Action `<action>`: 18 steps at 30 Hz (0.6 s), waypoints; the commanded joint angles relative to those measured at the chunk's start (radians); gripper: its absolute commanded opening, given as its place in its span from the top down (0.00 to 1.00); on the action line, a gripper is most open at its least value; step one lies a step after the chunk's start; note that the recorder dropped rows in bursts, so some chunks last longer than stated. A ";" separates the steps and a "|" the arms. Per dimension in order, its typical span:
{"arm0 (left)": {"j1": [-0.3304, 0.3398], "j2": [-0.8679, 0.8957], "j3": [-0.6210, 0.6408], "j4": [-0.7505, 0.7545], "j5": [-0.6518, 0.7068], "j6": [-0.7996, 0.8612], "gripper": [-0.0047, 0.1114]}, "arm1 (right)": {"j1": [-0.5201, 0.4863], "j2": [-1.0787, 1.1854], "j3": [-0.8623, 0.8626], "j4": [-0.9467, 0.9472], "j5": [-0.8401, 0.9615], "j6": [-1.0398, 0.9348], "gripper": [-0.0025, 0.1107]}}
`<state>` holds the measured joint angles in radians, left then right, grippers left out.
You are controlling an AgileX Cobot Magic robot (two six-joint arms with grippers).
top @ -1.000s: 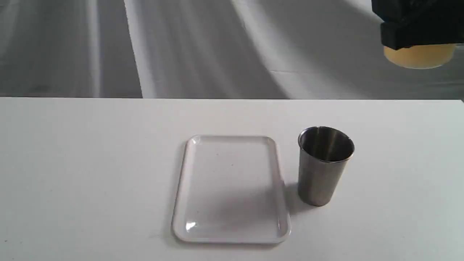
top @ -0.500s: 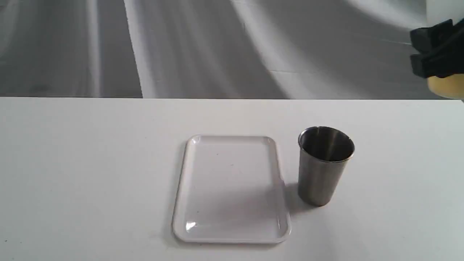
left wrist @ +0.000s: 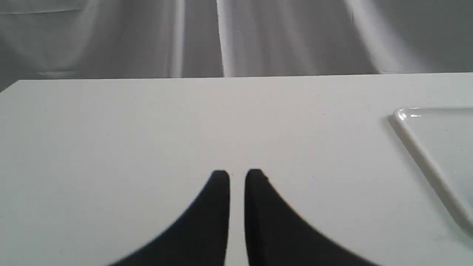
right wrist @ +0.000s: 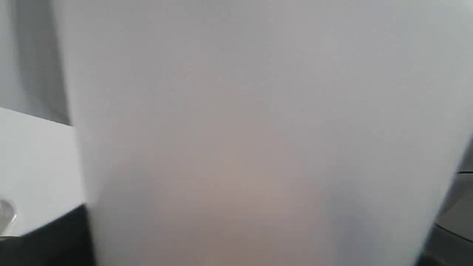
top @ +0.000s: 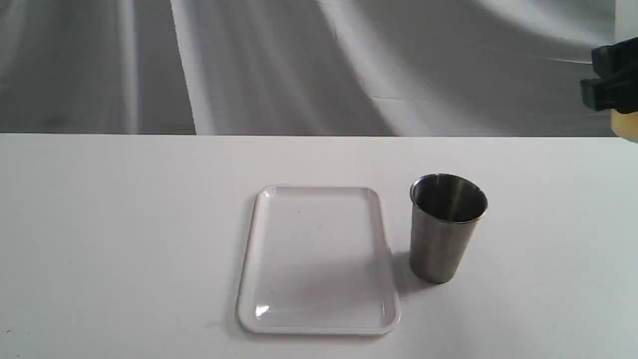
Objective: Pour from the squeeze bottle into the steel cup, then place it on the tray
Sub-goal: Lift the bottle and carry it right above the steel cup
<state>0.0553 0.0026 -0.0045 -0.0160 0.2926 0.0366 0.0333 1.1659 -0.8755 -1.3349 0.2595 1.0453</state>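
The steel cup [top: 446, 229] stands upright on the table, just right of the white tray [top: 319, 189], which has nothing on it. At the exterior view's right edge, high above the table, my right gripper [top: 615, 85] is shut on the squeeze bottle [top: 628, 125]; only the bottle's amber lower end shows below the black jaws. In the right wrist view the bottle's whitish body [right wrist: 258, 129] fills the frame, with one black finger [right wrist: 48, 240] beside it. My left gripper [left wrist: 237, 177] hovers low over bare table, shut and holding nothing; the tray's rim [left wrist: 425, 155] lies off to its side.
The white table [top: 124, 224] ends at a far edge in front of a grey draped backdrop [top: 249, 65]. The cup's rim [right wrist: 5, 216] shows faintly in the right wrist view.
My right gripper has carried the bottle rightward and somewhat down, so most of it is now past the exterior view's right edge. Cup and tray have not moved.
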 commanded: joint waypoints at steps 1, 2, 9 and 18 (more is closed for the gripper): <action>-0.008 -0.003 0.004 -0.003 -0.009 -0.001 0.89 | 0.007 -0.009 0.000 -0.015 -0.012 0.006 0.98; -0.008 -0.003 0.004 -0.003 -0.009 -0.001 0.89 | 0.007 -0.009 0.000 -0.015 -0.012 0.006 0.98; -0.008 -0.003 0.004 -0.003 -0.009 -0.003 0.89 | 0.014 -0.006 0.000 -0.044 0.008 0.006 0.98; -0.008 -0.003 0.004 -0.003 -0.009 -0.003 0.89 | 0.016 -0.006 0.002 -0.158 0.018 0.006 0.98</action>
<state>0.0553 0.0026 -0.0045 -0.0160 0.2926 0.0366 0.0469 1.1659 -0.8755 -1.4523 0.2776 1.0490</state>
